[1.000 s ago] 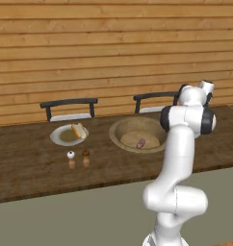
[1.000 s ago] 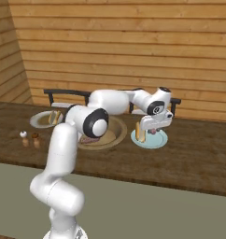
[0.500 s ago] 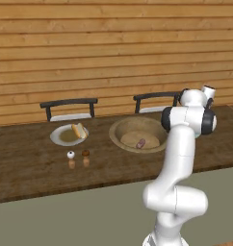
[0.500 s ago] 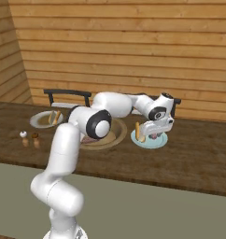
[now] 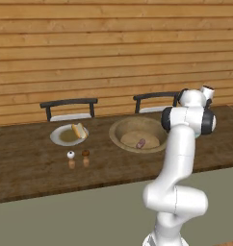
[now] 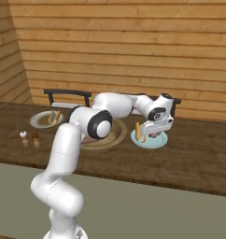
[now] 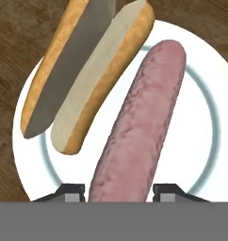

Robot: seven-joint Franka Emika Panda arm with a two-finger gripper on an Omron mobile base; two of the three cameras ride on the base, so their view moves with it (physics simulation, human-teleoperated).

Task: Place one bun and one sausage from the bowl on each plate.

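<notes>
Sausage (image 7: 142,122) lengthwise in tool (image 7: 120,190); beside bun (image 7: 87,70)

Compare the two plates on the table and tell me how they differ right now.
The left plate is pale grey and holds a bun, with no sausage visible on it; the right plate is white with a blue ring and holds a bun. Over the right plate the gripper holds a sausage; nothing hovers over the left plate. Both are round and flank the bowl.
</notes>
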